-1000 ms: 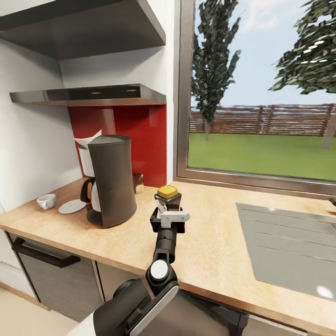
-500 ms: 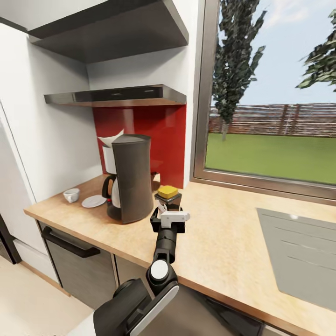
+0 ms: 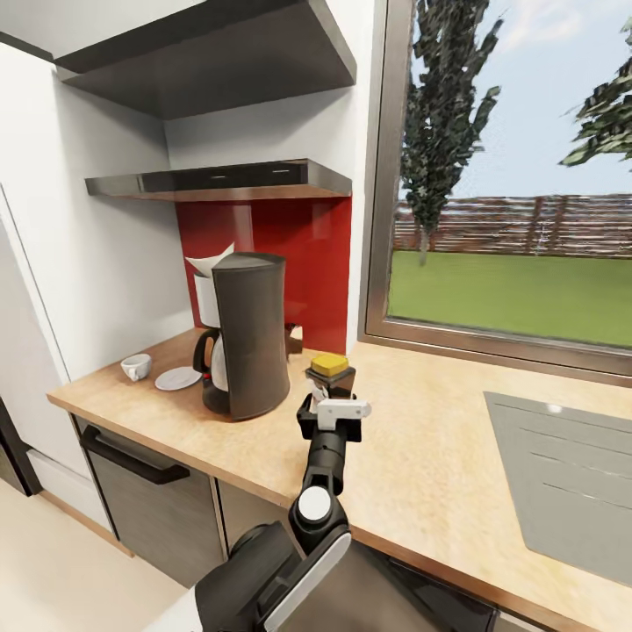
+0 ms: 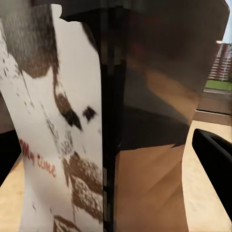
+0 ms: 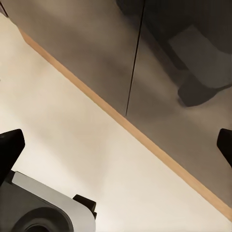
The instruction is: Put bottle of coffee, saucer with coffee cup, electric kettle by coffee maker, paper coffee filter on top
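The bottle of coffee [image 3: 331,376], dark with a yellow lid, stands upright in my left gripper [image 3: 333,397], which is shut on it low over the kitchen countertop [image 3: 421,456], just right of the coffee maker [image 3: 250,338]. Up close, its pale label [image 4: 53,135] sits between my left gripper's black fingers [image 4: 215,150]. A paper coffee filter [image 3: 209,262] rests on top of the coffee maker. The saucer [image 3: 177,378] lies left of the machine, and the coffee cup [image 3: 135,366] stands on the wood beside it. The kitchen shelf [image 3: 219,181] hangs above. The electric kettle is out of view. My right gripper [image 5: 116,142] is open over the floor.
A steel sink [image 3: 570,474] is set in the worktop at the right. A window runs along the back wall. Grey cabinet fronts [image 5: 159,53] meet the pale floor [image 5: 96,164] below. Bare wood lies between the bottle and the sink.
The camera swung left over the first half second. Since then my left arm has carried the bottle slightly right and lower beside the coffee maker.
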You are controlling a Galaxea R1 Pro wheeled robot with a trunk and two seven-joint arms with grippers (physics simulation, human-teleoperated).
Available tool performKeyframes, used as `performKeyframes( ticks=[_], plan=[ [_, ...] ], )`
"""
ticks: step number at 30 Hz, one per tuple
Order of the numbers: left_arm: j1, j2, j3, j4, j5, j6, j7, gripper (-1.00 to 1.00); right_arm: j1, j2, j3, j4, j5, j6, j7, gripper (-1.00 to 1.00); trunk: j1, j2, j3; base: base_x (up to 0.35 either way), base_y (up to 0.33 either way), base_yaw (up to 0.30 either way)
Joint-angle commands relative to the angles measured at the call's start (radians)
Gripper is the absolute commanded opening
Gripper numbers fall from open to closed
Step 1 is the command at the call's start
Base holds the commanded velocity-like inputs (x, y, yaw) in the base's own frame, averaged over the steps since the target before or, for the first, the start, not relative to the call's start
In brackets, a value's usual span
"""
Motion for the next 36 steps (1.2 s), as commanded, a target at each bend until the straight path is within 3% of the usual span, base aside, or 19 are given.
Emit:
performKeyframes(
  ticks=[1, 6, 10, 11, 16, 22, 26, 36],
  plan=[
    [-0.002, 0.000, 0.011, 0.000, 0.001, 0.007, -0.012, -1.00, 0.000, 0.000, 0.007, 0.001, -0.011, -0.003, 0.005, 1.00, 0.000, -0.001, -0.001, 0.000, 0.000, 0.000],
    [-0.003, 0.000, 0.071, -0.001, 0.001, 0.017, -0.045, -1.00, 0.000, 0.000, 0.007, 0.001, -0.011, -0.003, 0.005, 1.00, 0.000, -0.001, -0.001, 0.000, 0.000, 0.000],
    [-0.007, 0.000, 0.088, 0.002, 0.001, 0.046, -0.069, -1.00, 0.000, 0.000, 0.007, 0.001, -0.010, -0.003, 0.005, 1.00, 0.000, -0.001, -0.001, 0.000, 0.000, 0.000],
    [-0.015, 0.000, 0.120, 0.004, 0.001, 0.061, -0.100, -1.00, 0.000, 0.000, 0.007, 0.001, -0.010, -0.003, 0.005, 1.00, 0.000, -0.001, -0.001, 0.000, 0.000, 0.000],
    [-0.036, 0.000, 0.194, 0.005, 0.001, 0.081, -0.202, -1.00, 0.000, 0.000, 0.007, 0.001, -0.010, -0.003, 0.005, 1.00, 0.000, -0.001, -0.001, 0.000, 0.000, 0.000],
    [-0.083, 0.000, 0.205, 0.024, 0.002, 0.122, -0.221, -1.00, 0.000, 0.000, 0.007, 0.001, -0.010, -0.003, 0.005, 1.00, 0.000, -0.001, -0.001, 0.000, 0.000, 0.000],
    [-0.116, 0.000, 0.207, 0.104, 0.002, 0.120, -0.248, -1.00, 0.000, 0.000, 0.007, 0.001, -0.011, -0.003, 0.005, 1.00, 0.000, -0.001, -0.001, 0.000, 0.000, 0.000],
    [-0.125, 0.000, 0.207, 0.154, 0.002, 0.113, -0.262, -1.00, 0.000, 0.000, 0.006, 0.001, -0.010, -0.003, 0.005, 1.00, 0.000, -0.001, -0.001, 0.000, 0.000, 0.000]
  ],
)
